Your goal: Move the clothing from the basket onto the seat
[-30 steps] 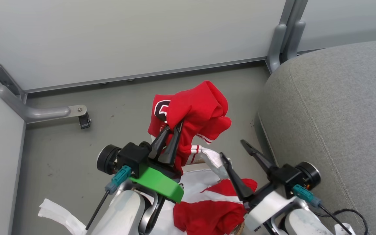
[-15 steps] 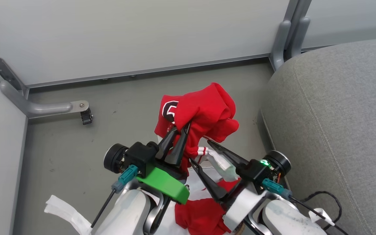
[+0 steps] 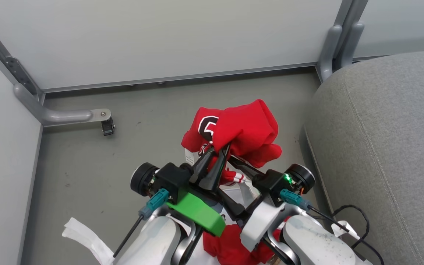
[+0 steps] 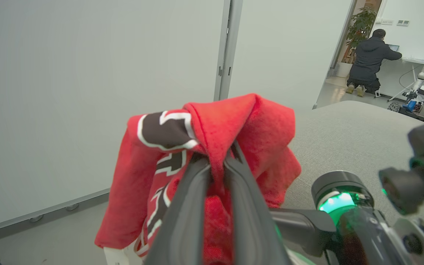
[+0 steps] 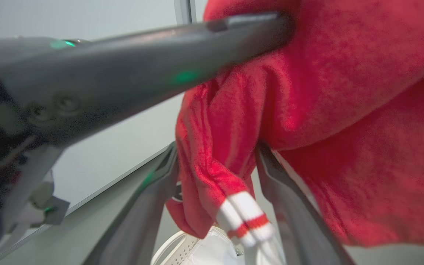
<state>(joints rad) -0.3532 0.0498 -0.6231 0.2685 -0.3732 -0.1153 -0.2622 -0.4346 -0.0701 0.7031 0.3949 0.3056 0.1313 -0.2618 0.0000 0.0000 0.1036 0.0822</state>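
- 2 pieces of red clothing: a lifted garment (image 3: 248,129) bearing a black-and-white numeral (image 3: 206,127), and a lower garment (image 3: 230,244) between the pale forearms at the bottom edge of the head view.
- Left gripper (image 3: 222,152): fingers pressed together on a fold of the lifted garment, cloth draped over the tips.
- Lifted garment in the air above the grey floor (image 3: 98,165), near the rounded left edge of the seat (image 3: 381,129) and apart from it.
- Right gripper (image 3: 226,175): jaws wide apart, 1 finger on either side of the hanging white-striped cuff (image 5: 241,217); contact with the cloth impossible to tell.
- Below that cuff, a bit of the basket (image 5: 178,248), white perforated wall.
- Far beyond the seat in the left wrist view, 1 person (image 4: 370,59) in dark clothes at a desk.
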